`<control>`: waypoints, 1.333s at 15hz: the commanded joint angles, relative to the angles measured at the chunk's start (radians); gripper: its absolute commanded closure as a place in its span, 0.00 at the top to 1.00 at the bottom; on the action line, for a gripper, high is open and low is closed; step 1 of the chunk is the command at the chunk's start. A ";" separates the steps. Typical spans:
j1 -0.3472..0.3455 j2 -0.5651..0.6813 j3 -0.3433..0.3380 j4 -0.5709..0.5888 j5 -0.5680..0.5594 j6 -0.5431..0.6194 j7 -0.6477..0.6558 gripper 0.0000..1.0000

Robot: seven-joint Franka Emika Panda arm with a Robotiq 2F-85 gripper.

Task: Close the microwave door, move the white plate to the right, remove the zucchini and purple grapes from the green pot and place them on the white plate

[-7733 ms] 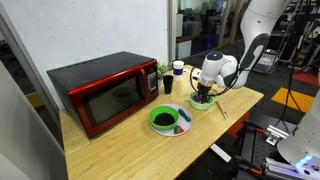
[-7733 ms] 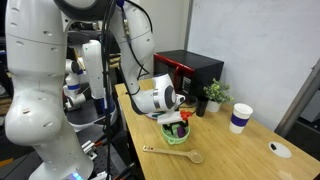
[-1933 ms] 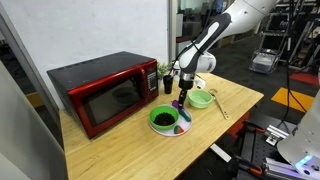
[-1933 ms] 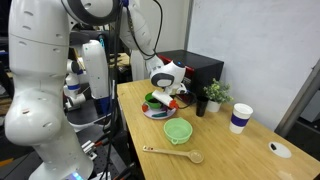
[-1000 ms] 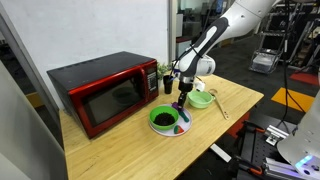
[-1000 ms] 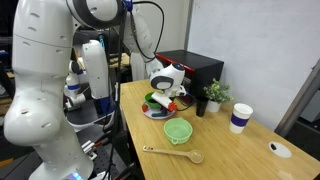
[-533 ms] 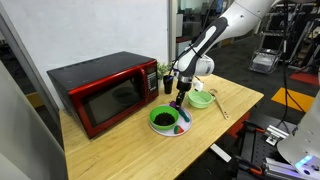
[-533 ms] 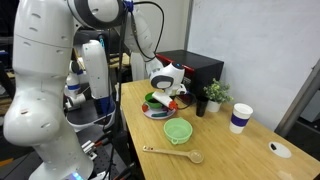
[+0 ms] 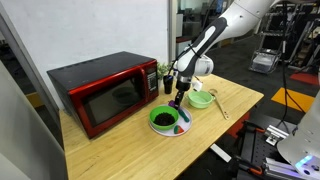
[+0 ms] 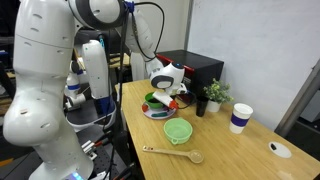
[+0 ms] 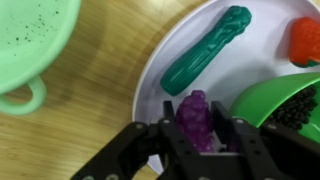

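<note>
The table (image 11: pixel 90 130) is pale grained wood; the white plate (image 11: pixel 255 70) smooth, glossy; zucchini (image 11: pixel 205 50) and purple grapes (image 11: pixel 195 118) probably moulded plastic.

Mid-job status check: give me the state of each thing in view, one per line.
microwave door: shut
white plate: on the table, carrying food
zucchini: lying flat on the plate
purple grapes: clamped in the pincer, over the plate
pincer: shut on the grapes
green pot: upright, no food inside
green bowl: on the plate, holding dark contents

wood tbl (image 9: pixel 110 150), red microwave (image 9: pixel 100 92), white plate (image 11: pixel 175 40), green pot (image 9: pixel 201 98), 1 spoon (image 10: pixel 172 153), 2 cups (image 10: pixel 240 118)
</note>
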 commanded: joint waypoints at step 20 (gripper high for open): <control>-0.095 0.069 0.093 0.022 -0.006 0.090 0.001 0.51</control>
